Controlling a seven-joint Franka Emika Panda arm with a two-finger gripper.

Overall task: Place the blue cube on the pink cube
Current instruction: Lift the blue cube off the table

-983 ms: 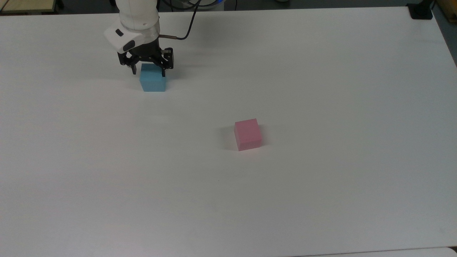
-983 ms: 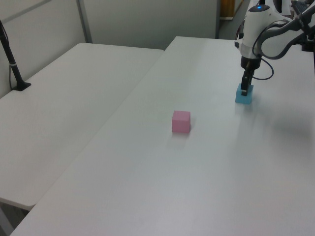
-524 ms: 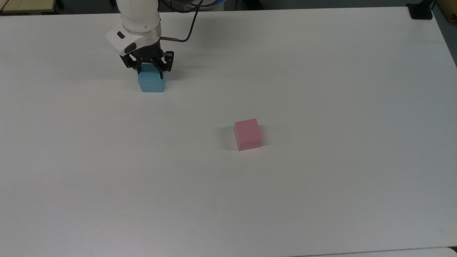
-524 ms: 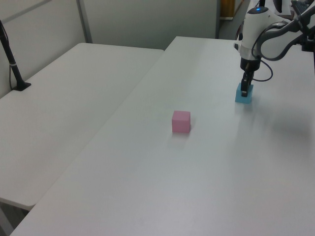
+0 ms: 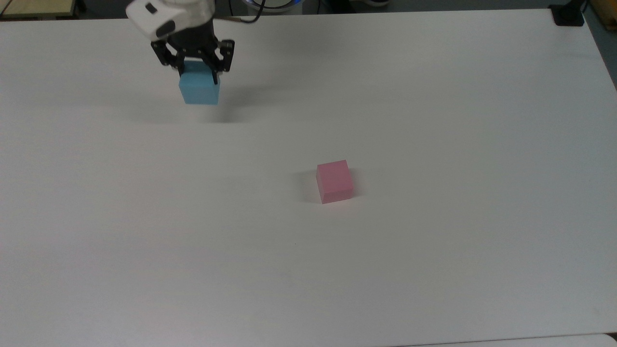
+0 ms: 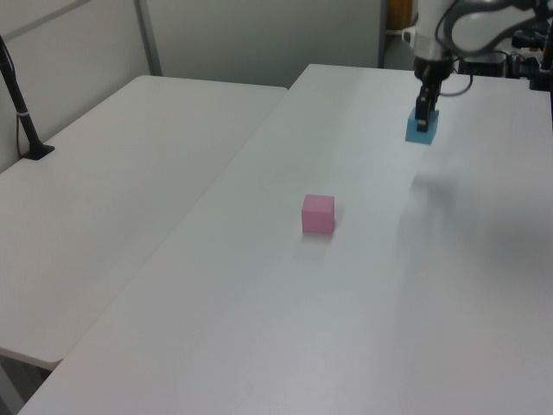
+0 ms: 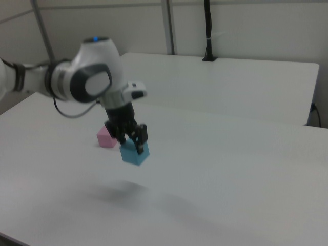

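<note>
My gripper (image 5: 197, 77) is shut on the blue cube (image 5: 199, 90) and holds it in the air above the white table (image 5: 434, 120), its shadow lying on the surface below. In the left view the gripper (image 6: 421, 117) carries the blue cube (image 6: 421, 130) at the far right. In the right view the gripper (image 7: 132, 145) grips the blue cube (image 7: 135, 154) from above. The pink cube (image 5: 334, 181) rests on the table near the middle, well to the top view's right of the gripper. It stands alone in the left view, pink cube (image 6: 318, 213), and the arm partly hides the pink cube (image 7: 106, 138) in the right view.
A second white table (image 6: 121, 164) adjoins on the left view's left, with a black post (image 6: 22, 112) clamped at its edge. A black clamp base (image 5: 569, 14) sits at the top view's upper right corner. A cable (image 5: 258, 24) trails from the arm.
The fingers closed on the blue cube and lifted it off the table; it now hangs higher, with a shadow beneath. The pink cube has not moved.
</note>
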